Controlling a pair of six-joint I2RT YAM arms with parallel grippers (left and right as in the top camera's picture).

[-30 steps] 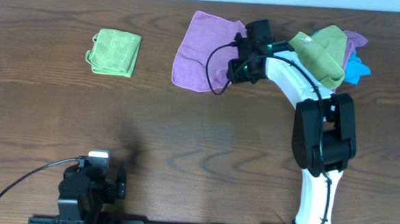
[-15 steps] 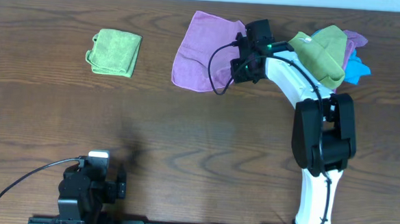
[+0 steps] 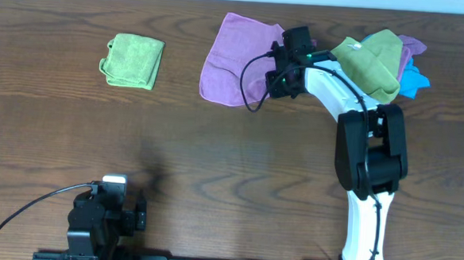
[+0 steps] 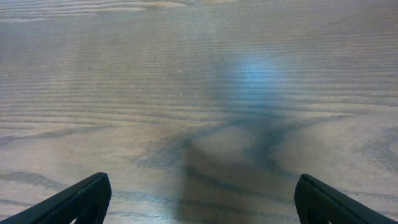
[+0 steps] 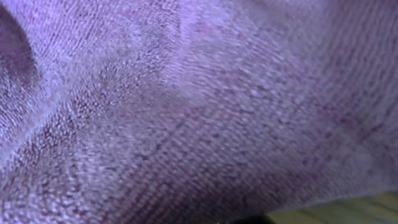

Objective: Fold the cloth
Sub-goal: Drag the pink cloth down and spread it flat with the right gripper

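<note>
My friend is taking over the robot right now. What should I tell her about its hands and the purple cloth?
Left gripper: open, holding nothing, low over bare wood at the front left of the table.
Right gripper: down at the right edge of the purple cloth. Its camera sees mostly purple fabric, but it is nearly shut; I can't tell if it is still moving.
Cloth: far middle of the table, mostly spread out, rumpled near the gripper.
Done: no fold shows yet.
Left: the whole fold.
Leave alone: the green cloth on the left and the pile of cloths on the right.
</note>
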